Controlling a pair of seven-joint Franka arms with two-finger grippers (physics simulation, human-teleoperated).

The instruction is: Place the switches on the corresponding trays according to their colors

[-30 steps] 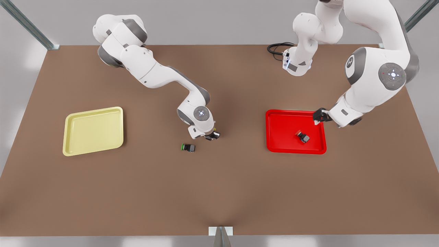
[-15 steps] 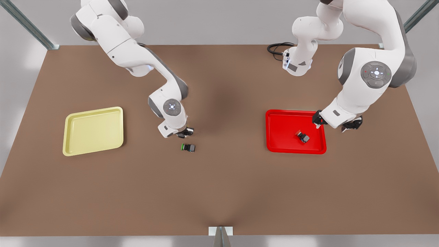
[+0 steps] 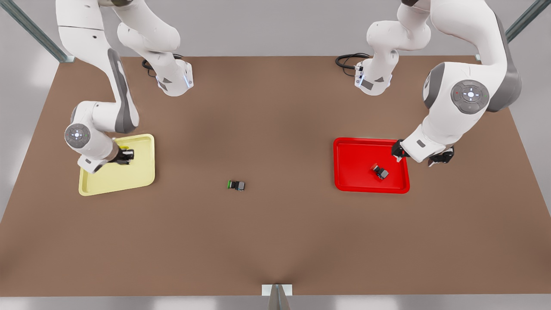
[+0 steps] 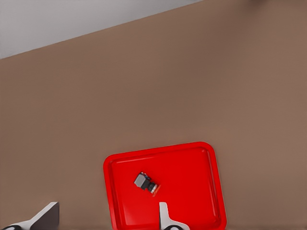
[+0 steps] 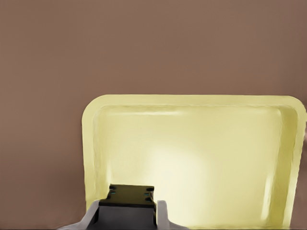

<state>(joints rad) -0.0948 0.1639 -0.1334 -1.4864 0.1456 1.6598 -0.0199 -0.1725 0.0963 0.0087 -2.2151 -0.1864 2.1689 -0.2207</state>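
Note:
My right gripper [image 3: 127, 155] hangs over the pale yellow tray [image 3: 133, 174] at the front view's left, shut on the yellow-capped switch [image 3: 125, 150]. In the right wrist view the switch's dark body [image 5: 130, 197] sits between the fingers [image 5: 162, 213] above the yellow tray [image 5: 192, 158]. The red-capped switch [image 3: 379, 171] lies on its side inside the red tray [image 3: 353, 168]. My left gripper [image 3: 419, 156] stands open over that tray's far right corner. In the left wrist view the red-capped switch [image 4: 146, 182] lies in the red tray [image 4: 187, 182], ahead of the spread fingertips [image 4: 164, 214].
A green-capped switch [image 3: 236, 185] lies on the brown table [image 3: 275, 241] between the two trays. Both arm bases [image 3: 373, 82] and black cables [image 3: 347, 60] stand along the far edge. A metal post [image 3: 277, 297] sits at the middle of the near edge.
My right gripper has carried the yellow-capped switch from beside the green-capped switch leftward to above the yellow tray. My left gripper has barely moved, staying by the red tray's corner.

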